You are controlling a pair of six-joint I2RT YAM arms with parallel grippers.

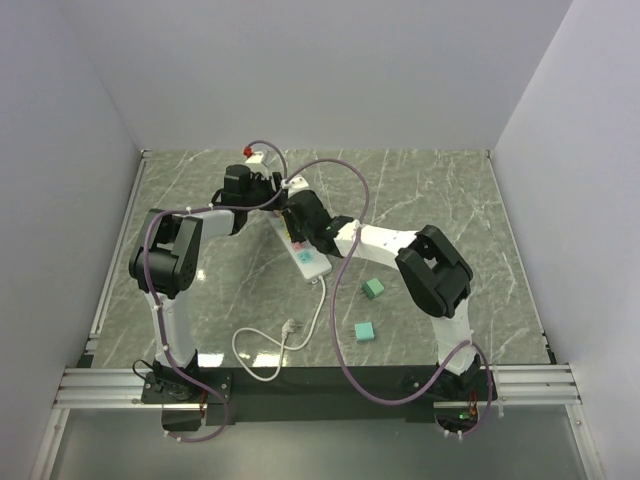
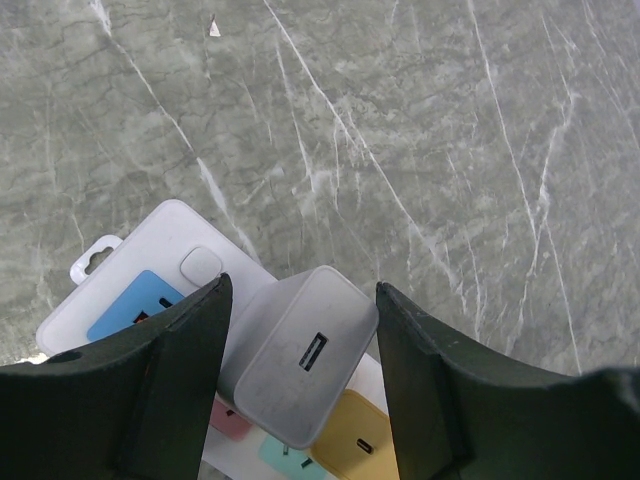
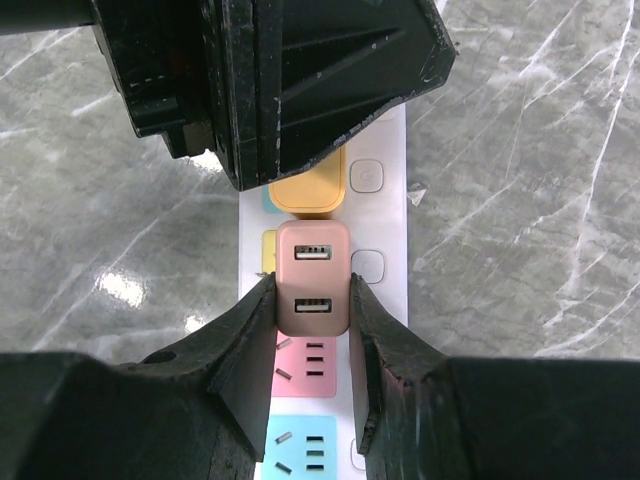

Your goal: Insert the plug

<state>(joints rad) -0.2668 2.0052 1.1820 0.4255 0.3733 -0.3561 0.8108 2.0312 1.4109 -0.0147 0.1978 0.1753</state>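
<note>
We see right pincer [image 3: 312, 305] pinching pink USB charger [image 3: 313, 270] by both sides, above power strip [image 3: 385, 200], just beyond strip's pink socket [image 3: 305, 360]; we cannot tell if it is seated. Left pincer [image 2: 300, 285] straddles white USB charger [image 2: 300, 360] near strip's tabbed end; we cannot tell if it grips. Strip flat on marble tabletop [image 2: 450, 150].

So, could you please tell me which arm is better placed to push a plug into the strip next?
Likely right. The right arm's fingers clamp the pink two-port USB adapter over the white power strip. The left arm's fingers flank a white charger block; their grip is unclear.
</note>
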